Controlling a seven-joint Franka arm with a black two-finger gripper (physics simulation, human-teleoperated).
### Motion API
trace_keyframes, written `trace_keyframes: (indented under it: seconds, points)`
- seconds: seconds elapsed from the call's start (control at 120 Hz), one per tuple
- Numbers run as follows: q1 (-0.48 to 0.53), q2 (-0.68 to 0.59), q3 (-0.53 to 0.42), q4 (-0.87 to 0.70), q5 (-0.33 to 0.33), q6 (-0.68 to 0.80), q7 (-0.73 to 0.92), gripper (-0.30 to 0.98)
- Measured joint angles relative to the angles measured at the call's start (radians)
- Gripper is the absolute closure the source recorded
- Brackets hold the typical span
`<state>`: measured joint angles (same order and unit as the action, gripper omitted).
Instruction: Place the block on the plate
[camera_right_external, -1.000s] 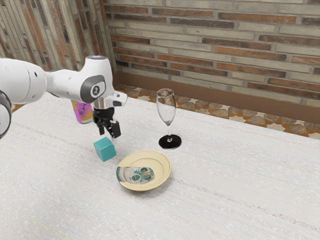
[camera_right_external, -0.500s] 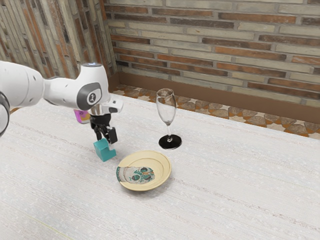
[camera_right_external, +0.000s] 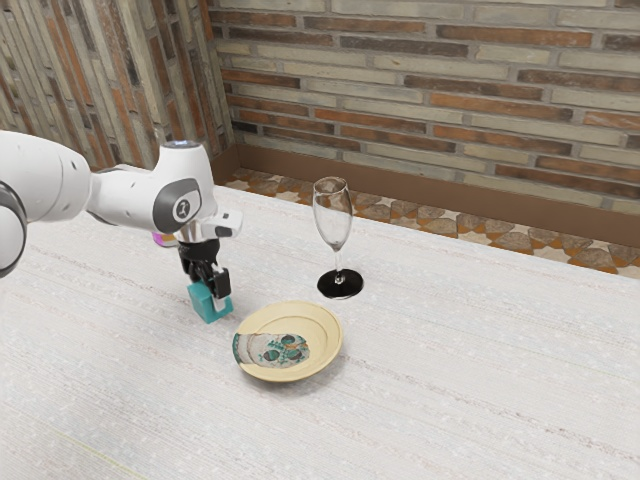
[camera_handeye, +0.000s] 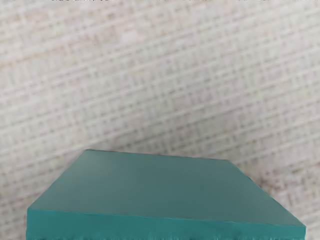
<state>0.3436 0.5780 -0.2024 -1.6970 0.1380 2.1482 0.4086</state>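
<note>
The gripper (camera_right_external: 208, 296) is low over the teal block (camera_right_external: 206, 306), its fingers spread open on either side of it. One fingertip stands in front of the block's side toward the exterior view's right; the other is partly hidden behind the block. The block rests on the table, and in the wrist view the block (camera_handeye: 160, 187) lies just under the hand. The cream plate (camera_right_external: 325, 348), with a skull picture on it, sits beside the block toward the exterior view's right and front, apart from it.
A tall glass (camera_right_external: 333, 222) on a black base stands behind the plate. A pink and yellow object (camera_right_external: 163, 240) is partly hidden behind the arm. White table surface (camera_right_external: 450, 380) stretches to the exterior view's right of the plate.
My hand has come down from above the block until its fingers are around it. The block and plate have stayed where they were.
</note>
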Motion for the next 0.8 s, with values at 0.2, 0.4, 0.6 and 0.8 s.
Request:
trace_keyframes:
  seconds: [0.2,0.4,0.6,0.8]
  points:
    - [0.0,-0.005,0.0,0.001,0.006,0.002,-0.002,0.34]
    - [-0.001,-0.094,-0.008,0.0,0.012,-0.017,-0.01,0.36]
    - [-0.075,-0.136,-0.039,0.002,0.011,-0.049,-0.028,0.36]
    - [-0.196,-0.188,-0.042,-0.017,0.0,-0.096,-0.057,0.35]
